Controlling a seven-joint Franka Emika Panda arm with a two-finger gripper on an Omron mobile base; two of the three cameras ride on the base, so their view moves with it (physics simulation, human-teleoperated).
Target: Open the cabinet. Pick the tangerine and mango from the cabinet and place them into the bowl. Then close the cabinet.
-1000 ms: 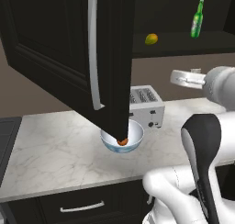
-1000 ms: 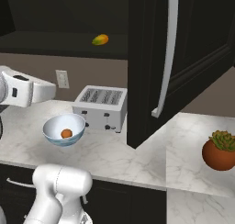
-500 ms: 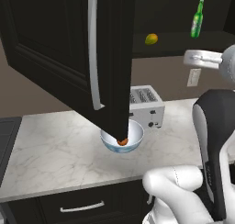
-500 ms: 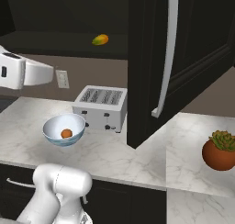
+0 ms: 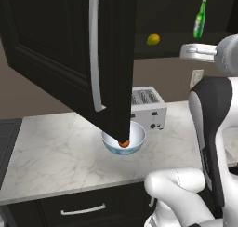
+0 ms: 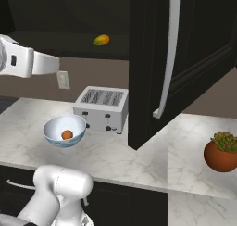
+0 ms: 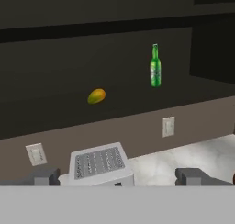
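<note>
White marble counter (image 5: 60, 151) against a taupe wall (image 6: 97, 74), black drawer (image 5: 83, 207) below.

The mango (image 7: 96, 96) is flanked by bare shelf, with the green bottle (image 7: 155, 66) well apart and the toaster (image 7: 98, 165) below.

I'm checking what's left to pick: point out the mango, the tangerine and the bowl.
mango (image 7: 96, 96): hand view, middle of the fruit, in the cabinet.
tangerine (image 6: 67, 134): right base view, its top, inside the bowl.
bowl (image 6: 53, 125): right base view, inner wall.
</note>
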